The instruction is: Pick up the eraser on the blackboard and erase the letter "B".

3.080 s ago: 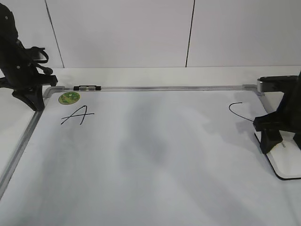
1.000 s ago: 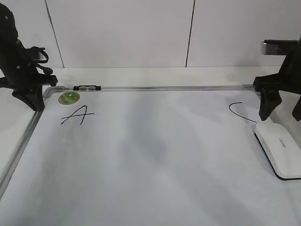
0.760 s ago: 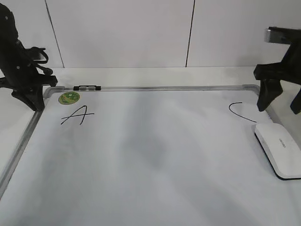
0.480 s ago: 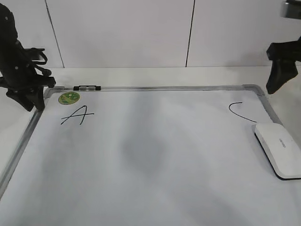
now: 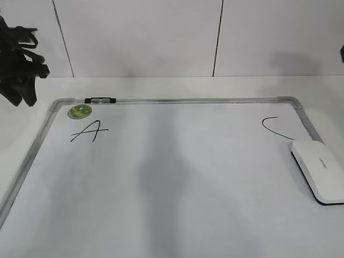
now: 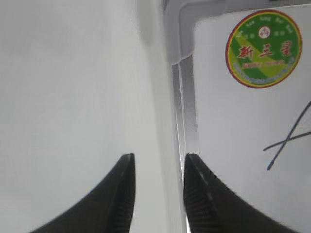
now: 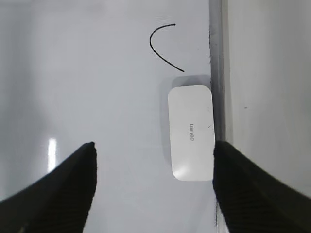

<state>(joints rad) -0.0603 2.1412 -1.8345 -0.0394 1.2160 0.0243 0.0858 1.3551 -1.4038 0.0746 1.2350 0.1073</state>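
1. the flat white rounded-rectangle plastic eraser (image 5: 319,171) with a black underside edge lies on the large white whiteboard (image 5: 172,204) with a silver-grey metal frame, at about 3 o'clock of the board in the exterior view, just beside the right frame rail.
2. a curved black marker stroke (image 5: 274,127) sits just past the eraser's far end, at about 11 o'clock from it.
3. a slanted black handwritten "a" (image 5: 89,131) stands near the board's 10 o'clock corner, just below a round green sticker (image 5: 79,111).
4. no "b" shows on the board.
5. the left gripper (image 6: 158,194) holds nothing, its black fingers (image 6: 121,194) a narrow gap apart above the board's left frame rail.
6. the right gripper (image 7: 153,187) is spread wide and holds nothing, high above the eraser.
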